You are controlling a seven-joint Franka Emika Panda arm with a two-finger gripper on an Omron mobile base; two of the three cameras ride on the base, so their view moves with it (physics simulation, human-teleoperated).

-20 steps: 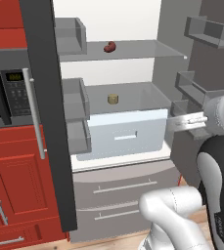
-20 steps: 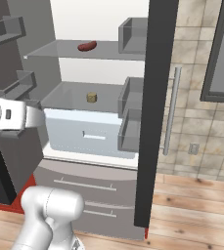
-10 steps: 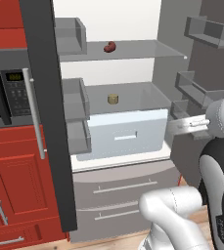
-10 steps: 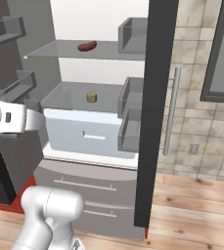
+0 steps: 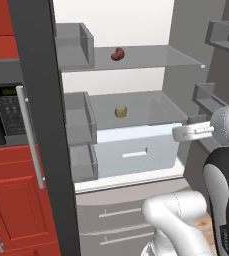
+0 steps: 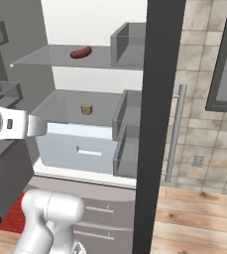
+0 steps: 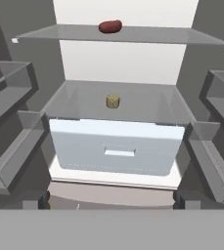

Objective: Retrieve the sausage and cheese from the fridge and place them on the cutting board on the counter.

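Fridge (image 7: 30, 127) matt grey; shelf (image 7: 133, 34) clear glass.

Flat, even rendered light, bright white fridge (image 5: 136, 20) interior, soft shadows, slightly blurry.

Looking straight into the open fridge (image 7: 123, 58): sausage (image 7: 110, 26) up on the glass shelf (image 7: 172, 35), cheese (image 7: 112, 101) on the lower shelf above a pale drawer (image 7: 116, 152).

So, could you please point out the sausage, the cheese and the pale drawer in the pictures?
sausage (image 7: 110, 26): hand view, middle of the link, on the upper glass shelf.
cheese (image 7: 112, 101): hand view, side of the puck.
pale drawer (image 7: 84, 146): hand view, front panel left of the handle.
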